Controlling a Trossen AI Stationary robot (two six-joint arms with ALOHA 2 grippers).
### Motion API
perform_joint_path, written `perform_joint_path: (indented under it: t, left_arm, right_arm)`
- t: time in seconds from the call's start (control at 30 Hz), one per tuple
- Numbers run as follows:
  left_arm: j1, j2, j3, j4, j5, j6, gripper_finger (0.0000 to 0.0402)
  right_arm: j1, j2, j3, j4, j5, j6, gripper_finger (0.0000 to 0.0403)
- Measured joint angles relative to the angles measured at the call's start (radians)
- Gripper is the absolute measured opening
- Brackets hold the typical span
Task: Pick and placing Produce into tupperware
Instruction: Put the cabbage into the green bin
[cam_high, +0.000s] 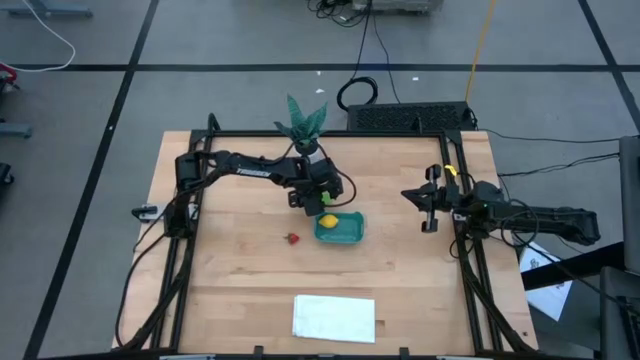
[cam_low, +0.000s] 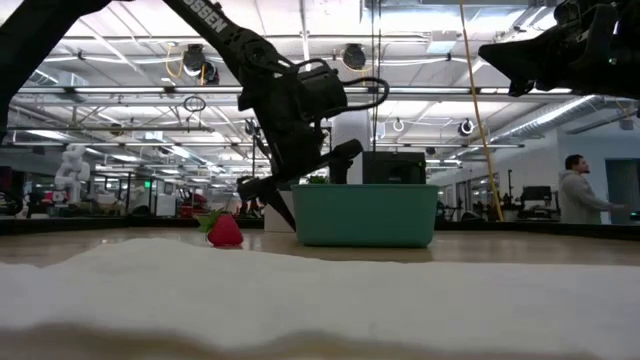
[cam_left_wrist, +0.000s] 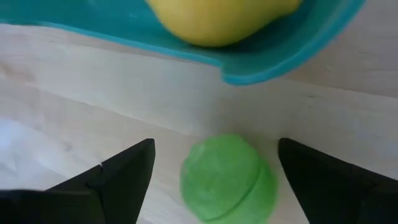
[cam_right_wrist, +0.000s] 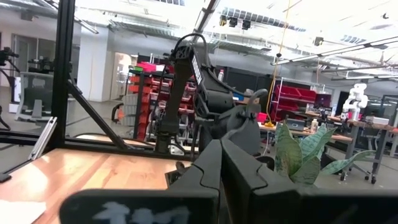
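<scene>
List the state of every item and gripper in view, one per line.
lemon: lying inside the tupperware.
tupperware: on the table, holding only the lemon.
lime-green ball: on the table outside the tupperware, between the open fingers, ungripped.
strawberry: on the table, apart from the tupperware.
left gripper: open, straddling the ball.
right gripper: shut, empty, raised at the table's right side.
potted plant: upright at the far edge.

White letters on the left arm look like "TROSSEN", though too small to be sure. From table height, the same arm shows "SSEN".
</scene>
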Motion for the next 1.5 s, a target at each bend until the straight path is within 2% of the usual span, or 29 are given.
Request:
perform_joint_path:
  t: [0.43, 0.8, 1.3, 1.4, 1.5]
  left_arm:
    - [0.000, 0.014, 0.001, 0.008, -0.010, -0.017, 0.0345]
    - [0.000, 0.017, -0.001, -0.019, -0.015, -0.009, 0.0247]
    - [-0.007, 0.018, -0.003, -0.026, -0.070, -0.026, 0.0139]
    - [-0.007, 0.018, -0.003, -0.025, -0.074, -0.026, 0.0125]
    - [-0.007, 0.018, -0.003, -0.020, -0.073, -0.026, 0.0127]
  right_arm:
    - [-0.026, 0.022, 0.000, 0.007, 0.000, 0.008, 0.0000]
    - [-0.027, 0.023, 0.000, 0.006, 0.000, 0.009, 0.0000]
    - [-0.027, 0.023, 0.000, 0.007, 0.000, 0.014, 0.0000]
    - [-0.027, 0.023, 0.000, 0.007, 0.000, 0.014, 0.0000]
    - [-0.027, 0.023, 0.000, 0.007, -0.001, 0.014, 0.0000]
